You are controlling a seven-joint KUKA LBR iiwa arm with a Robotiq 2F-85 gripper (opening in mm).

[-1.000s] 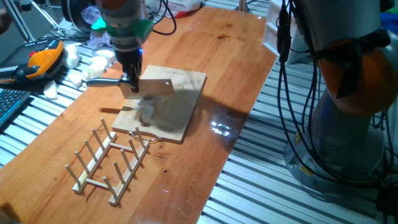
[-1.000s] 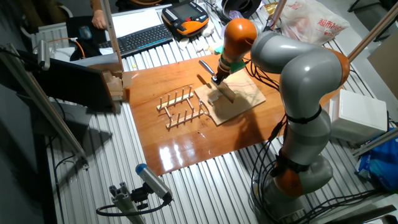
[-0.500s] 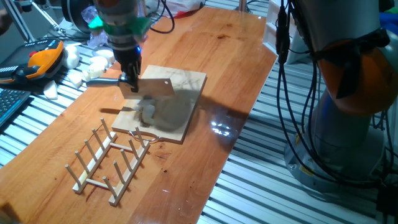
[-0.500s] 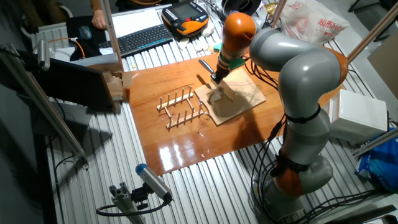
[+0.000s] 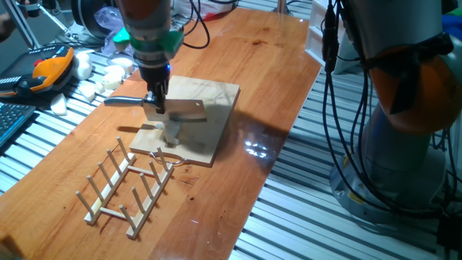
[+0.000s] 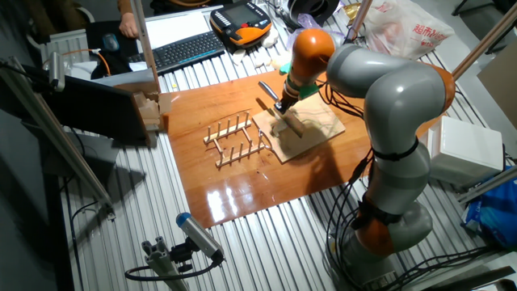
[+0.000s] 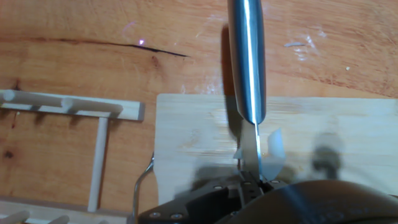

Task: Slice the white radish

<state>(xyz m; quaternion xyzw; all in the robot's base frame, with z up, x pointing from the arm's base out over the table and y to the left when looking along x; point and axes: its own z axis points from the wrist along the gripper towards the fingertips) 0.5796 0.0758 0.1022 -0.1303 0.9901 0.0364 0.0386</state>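
Note:
The white radish (image 5: 173, 131) is a small pale chunk near the front left of the wooden cutting board (image 5: 209, 97). My gripper (image 5: 158, 103) is shut on the handle of a cleaver (image 5: 185, 110), and the blade stands just over the radish. In the hand view the cleaver (image 7: 247, 56) is edge-on and its thin blade is held above the radish (image 7: 274, 148), with white flesh on both sides of it on the board (image 7: 186, 134). The other fixed view shows the gripper (image 6: 280, 107) low over the board (image 6: 311, 129); the radish is hidden there.
A wooden dish rack (image 5: 126, 189) lies just in front of the board, also in the hand view (image 7: 99, 158). A pile of white chunks (image 5: 108, 74) and an orange pendant (image 5: 47, 72) lie at the table's left edge. A keyboard (image 6: 182, 48) and a plastic bag (image 6: 404, 28) sit behind.
My gripper has moved down and slightly right with the cleaver. The blade has come down slightly but is still above the radish.

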